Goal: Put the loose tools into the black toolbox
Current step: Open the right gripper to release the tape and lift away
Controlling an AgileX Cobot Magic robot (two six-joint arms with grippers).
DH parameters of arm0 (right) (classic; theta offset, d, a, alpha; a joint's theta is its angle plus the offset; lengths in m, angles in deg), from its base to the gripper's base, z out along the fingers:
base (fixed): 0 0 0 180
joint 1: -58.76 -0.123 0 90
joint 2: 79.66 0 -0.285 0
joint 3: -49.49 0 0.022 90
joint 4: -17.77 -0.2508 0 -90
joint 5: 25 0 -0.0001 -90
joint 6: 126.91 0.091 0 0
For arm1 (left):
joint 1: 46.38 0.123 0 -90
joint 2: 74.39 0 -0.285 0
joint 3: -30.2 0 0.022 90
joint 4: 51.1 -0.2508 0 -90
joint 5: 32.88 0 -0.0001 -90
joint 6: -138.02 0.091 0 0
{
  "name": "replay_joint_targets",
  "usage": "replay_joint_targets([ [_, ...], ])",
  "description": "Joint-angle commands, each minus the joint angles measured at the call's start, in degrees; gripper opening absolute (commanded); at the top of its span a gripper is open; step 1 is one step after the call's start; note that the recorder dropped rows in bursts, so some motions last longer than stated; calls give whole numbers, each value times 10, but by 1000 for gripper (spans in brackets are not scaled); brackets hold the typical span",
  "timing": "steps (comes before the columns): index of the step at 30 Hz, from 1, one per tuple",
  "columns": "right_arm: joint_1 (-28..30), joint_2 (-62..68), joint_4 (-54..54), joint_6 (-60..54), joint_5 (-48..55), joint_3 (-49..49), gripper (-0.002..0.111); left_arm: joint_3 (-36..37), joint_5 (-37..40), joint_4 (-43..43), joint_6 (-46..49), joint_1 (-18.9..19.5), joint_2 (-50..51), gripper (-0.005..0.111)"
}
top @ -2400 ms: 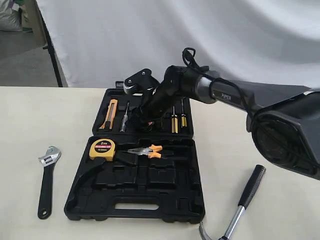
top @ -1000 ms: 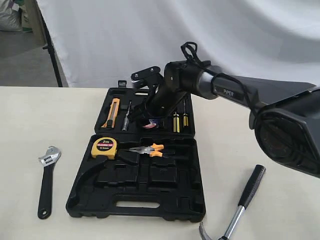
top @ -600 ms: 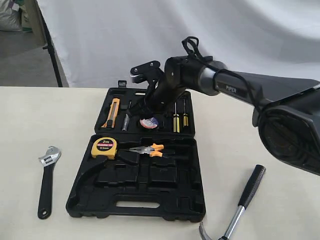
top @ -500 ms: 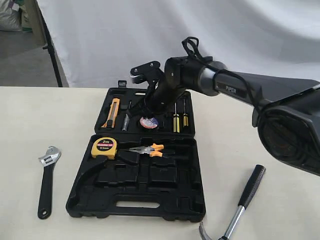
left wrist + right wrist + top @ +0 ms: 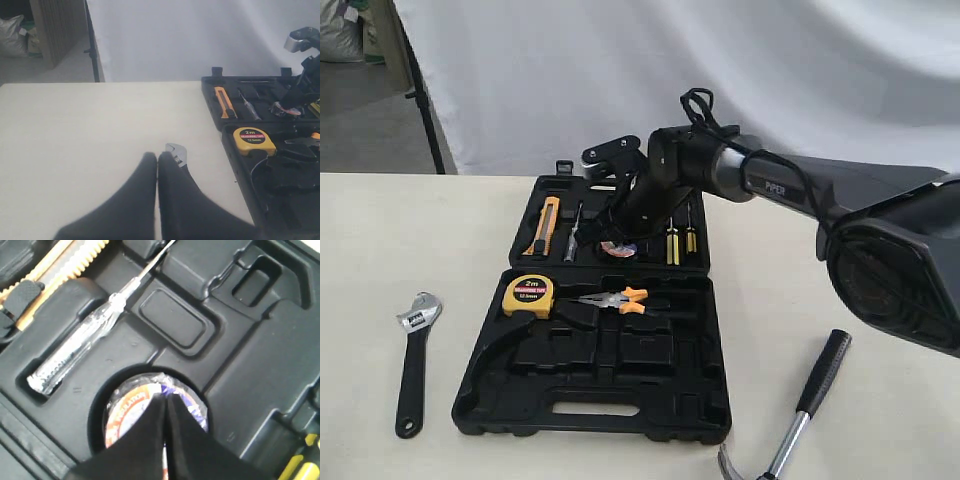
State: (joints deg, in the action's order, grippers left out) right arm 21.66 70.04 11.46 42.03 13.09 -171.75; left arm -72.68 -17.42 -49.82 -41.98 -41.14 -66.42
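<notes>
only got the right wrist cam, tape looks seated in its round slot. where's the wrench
Observer: The wrench lies on the table, to the left of the toolbox in the exterior view, with nothing gripping it.
Operator: ok and the hammer
Observer: The hammer is also on the table, to the right of the toolbox, with its head partly cut off by the bottom edge of the frame.

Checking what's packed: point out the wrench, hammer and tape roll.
wrench (image 5: 412,375), exterior view, black handle.
hammer (image 5: 823,372), exterior view, black grip.
tape roll (image 5: 123,410), right wrist view, printed face.
</notes>
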Motion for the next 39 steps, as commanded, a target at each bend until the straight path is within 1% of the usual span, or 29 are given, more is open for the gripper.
replay_joint_targets([
  [1, 2, -12, 2, 35, 0, 0, 0, 1, 0, 5, 0, -5, -2, 1],
  [5, 2, -13, 4, 42, -1, 0, 0, 1, 0, 5, 0, -5, -2, 1],
  [6, 2, -13, 4, 42, -2, 0, 1, 1, 0, 5, 0, -5, -2, 1],
  [8, -1, -13, 5, 43, -4, 0, 13, 1, 0, 5, 0, -5, -2, 1],
  [11, -7, -13, 10, 42, -4, 0, 41, 1, 0, 5, 0, -5, -2, 1],
  [13, -10, -14, 13, 40, -7, -1, 56, 1, 0, 5, 0, -5, -2, 1],
  [15, -10, -17, 13, 31, -14, -1, 61, 1, 0, 5, 0, -5, -2, 1],
  [17, -10, -18, 13, 31, -21, -1, 60, 1, 0, 5, 0, -5, -2, 1],
  [19, -10, -19, 13, 31, -24, -1, 56, 1, 0, 5, 0, -5, -2, 1],
  [23, -10, -19, 13, 31, -24, -1, 43, 1, 0, 5, 0, -5, -2, 1],
  [26, -10, -17, 13, 25, -24, -1, 31, 1, 0, 5, 0, -5, -2, 1],
  [27, -10, -12, 13, 25, -24, -1, 22, 1, 0, 5, 0, -5, -2, 1],
  [28, -10, -10, 13, 25, -24, -1, 18, 1, 0, 5, 0, -5, -2, 1],
  [29, -10, -3, 13, 25, -24, -1, 10, 1, 0, 5, 0, -5, -2, 1],
  [31, -10, 13, 13, 25, -25, -1, 1, 1, 0, 5, 0, -5, -2, 1],
  [32, -10, 16, 13, 25, -27, -1, -1, 1, 0, 5, 0, -5, -2, 1],
  [37, -11, 3, 15, 34, -32, -1, 0, 1, 0, 5, 0, -5, -2, 1],
  [38, -12, 0, 25, 50, -31, -1, 5, 1, 0, 5, 0, -5, -2, 1],
  [39, -15, -1, 45, 76, -31, -1, 18, 1, 0, 5, 0, -5, -2, 1],
])
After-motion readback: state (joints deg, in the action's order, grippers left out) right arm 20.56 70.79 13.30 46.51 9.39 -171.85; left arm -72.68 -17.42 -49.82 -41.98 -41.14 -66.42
